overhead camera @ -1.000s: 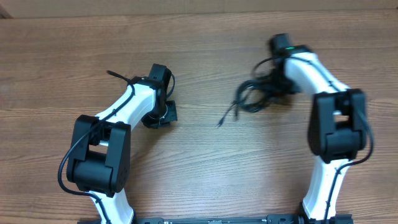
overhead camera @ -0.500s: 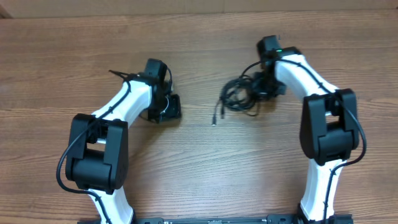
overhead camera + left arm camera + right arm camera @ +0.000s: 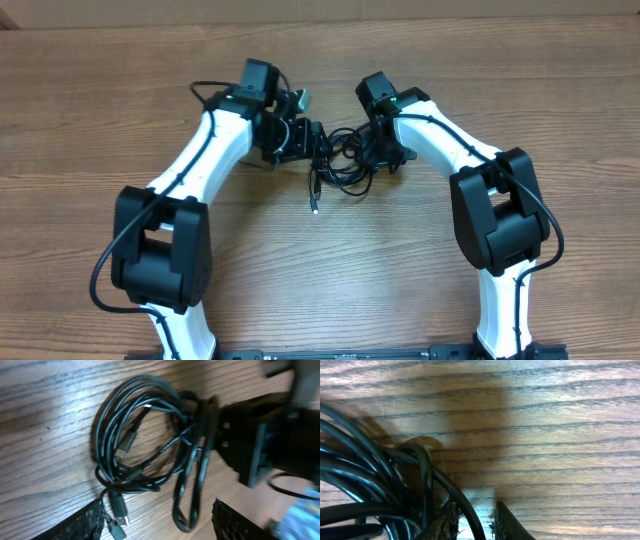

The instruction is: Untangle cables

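cables (image 3: 345, 168) bunched in loose loops mid-table (image 3: 120, 120), between left gripper (image 3: 308, 142) and right gripper (image 3: 380, 152). Overhead only: one plug end (image 3: 315, 206) trails out toward the robot base. Left wrist view: left jaws wide, bundle just ahead of them, nothing gripped. Right wrist view: right jaws narrow, pinched on one strand, rest of the bundle beside its fingers (image 3: 507, 522).

A brown wood-grain bench (image 3: 90, 120) fills every view, its grain running left to right; a paler tan strip (image 3: 500, 8) lies along its far edge; a soft shadow (image 3: 470, 425) darkens the wood in the right wrist view.
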